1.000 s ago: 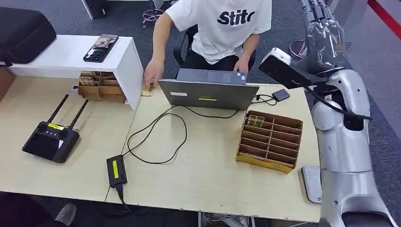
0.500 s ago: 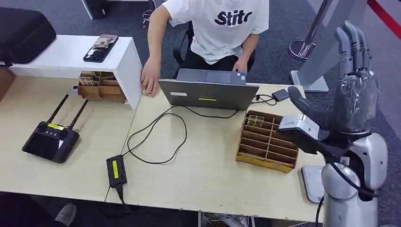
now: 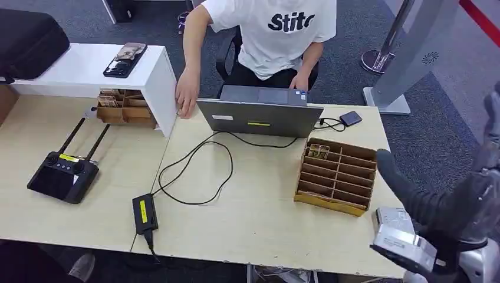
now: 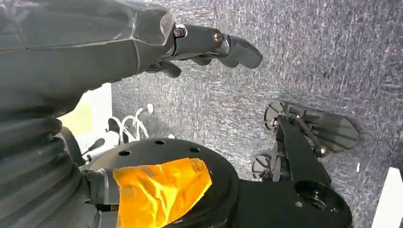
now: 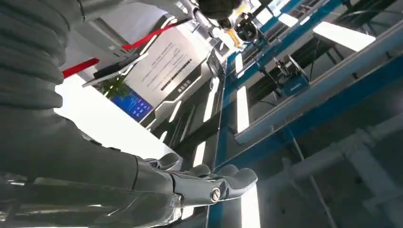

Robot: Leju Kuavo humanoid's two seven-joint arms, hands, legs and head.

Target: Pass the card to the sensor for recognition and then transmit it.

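Observation:
A cardboard slotted box (image 3: 328,203) stands on the right part of the table, with a small card (image 3: 319,151) upright in its far left slot. My right hand (image 3: 466,200) hangs off the table's right front corner, its thumb stretched toward the box, holding nothing. In the right wrist view the right hand (image 5: 209,183) has its fingers held out straight with the ceiling behind them. My left hand (image 4: 209,45) hangs over the carpet with loosely extended fingers, empty. A small black device (image 3: 350,117) lies on a cable right of the laptop.
A person sits behind an open laptop (image 3: 259,118), one hand (image 3: 187,94) at the white shelf (image 3: 88,71), which has a second cardboard box (image 3: 124,109) under it. A black remote (image 3: 59,177), a power brick (image 3: 145,212) and looping cables lie on the table.
My right arm has swung back from the far right to beside the table's front right corner. The person's hand has lifted slightly at the shelf.

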